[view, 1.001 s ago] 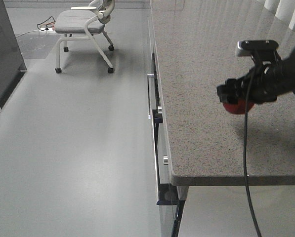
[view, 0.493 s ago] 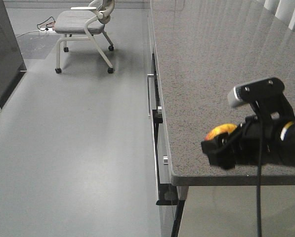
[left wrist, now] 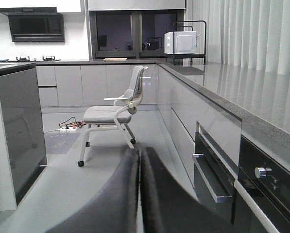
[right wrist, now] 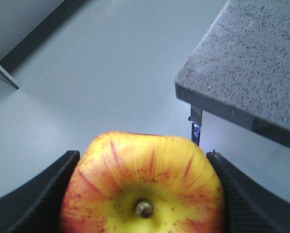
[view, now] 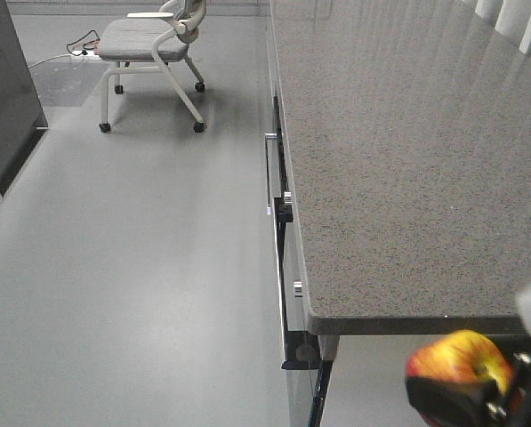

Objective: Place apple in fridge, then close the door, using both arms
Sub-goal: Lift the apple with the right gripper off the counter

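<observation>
My right gripper [view: 468,393] is shut on the apple [view: 459,358], red with a yellow-orange top, at the bottom right of the front view, just off the near end of the counter. In the right wrist view the apple [right wrist: 145,187] sits stem-up between the black fingers [right wrist: 47,189] of the right gripper [right wrist: 143,162], above bare floor. My left gripper [left wrist: 138,154] is shut and empty, pointing along the floor toward the chair. A tall dark grey panel with a white edge [view: 0,98], fridge or its door, stands at the far left; it also shows in the left wrist view [left wrist: 19,131]. Its inside is hidden.
A long speckled grey counter [view: 381,133] fills the right side, with drawer handles and oven knobs [view: 283,200] along its left face. Its corner shows in the right wrist view [right wrist: 242,77]. A grey wheeled chair [view: 154,44] and a floor power strip [view: 83,44] stand at the back.
My right gripper has carried the apple from above the counter toward the camera, past the counter's near edge to the bottom right corner. The apple's yellow top now faces up.
</observation>
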You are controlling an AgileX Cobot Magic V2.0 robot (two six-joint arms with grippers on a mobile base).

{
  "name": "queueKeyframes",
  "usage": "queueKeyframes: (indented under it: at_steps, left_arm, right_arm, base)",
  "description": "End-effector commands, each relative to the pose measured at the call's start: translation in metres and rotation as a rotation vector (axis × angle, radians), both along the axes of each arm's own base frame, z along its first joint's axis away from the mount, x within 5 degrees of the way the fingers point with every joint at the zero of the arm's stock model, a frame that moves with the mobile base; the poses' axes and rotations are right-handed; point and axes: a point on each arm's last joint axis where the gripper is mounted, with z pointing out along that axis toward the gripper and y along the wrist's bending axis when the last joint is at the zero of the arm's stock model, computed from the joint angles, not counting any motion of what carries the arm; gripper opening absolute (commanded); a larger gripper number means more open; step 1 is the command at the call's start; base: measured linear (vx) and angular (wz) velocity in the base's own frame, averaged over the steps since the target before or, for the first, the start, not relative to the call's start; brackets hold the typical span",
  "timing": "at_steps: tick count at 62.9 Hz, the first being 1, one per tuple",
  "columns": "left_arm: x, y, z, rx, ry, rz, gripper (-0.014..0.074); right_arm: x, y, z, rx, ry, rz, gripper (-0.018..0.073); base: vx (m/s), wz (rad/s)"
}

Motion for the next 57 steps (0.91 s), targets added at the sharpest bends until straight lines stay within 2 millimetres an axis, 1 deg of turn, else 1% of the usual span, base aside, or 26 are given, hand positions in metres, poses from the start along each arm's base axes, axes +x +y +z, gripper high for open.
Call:
queueKeyframes:
  at_steps: [1,13,23,30,57]
  left_arm:
    - [-0.001,0.0,0.001,-0.012,-0.069,0.001,-0.0006]
    - [-0.001,0.0,0.001,-0.012,-0.069,0.001,-0.0006]
    - [-0.001,0.0,0.001,-0.012,-0.069,0.001,-0.0006]
    - [-0.001,0.0,0.001,-0.012,-0.069,0.001,-0.0006]
    - [-0.001,0.0,0.001,-0.012,-0.069,0.001,-0.0006]
  right_arm:
    - [-0.014,-0.005,0.017,0.074,-0.065,0.004,0.0374]
    - [-0.047,-0.018,0.021,0.091,-0.072,0.049,0.0374]
    - [-0.062,-0.025,0.022,0.098,-0.093,0.065,0.0374]
    - [-0.066,-0.026,0.023,0.111,-0.106,0.068,0.0374]
    - [-0.066,-0.026,0.023,0.111,-0.107,0.068,0.0374]
  base:
    - [0.0,0.0]
    - [0.0,0.0]
    - [0.0,0.0]
    - [0.0,0.0]
    - [0.0,0.0]
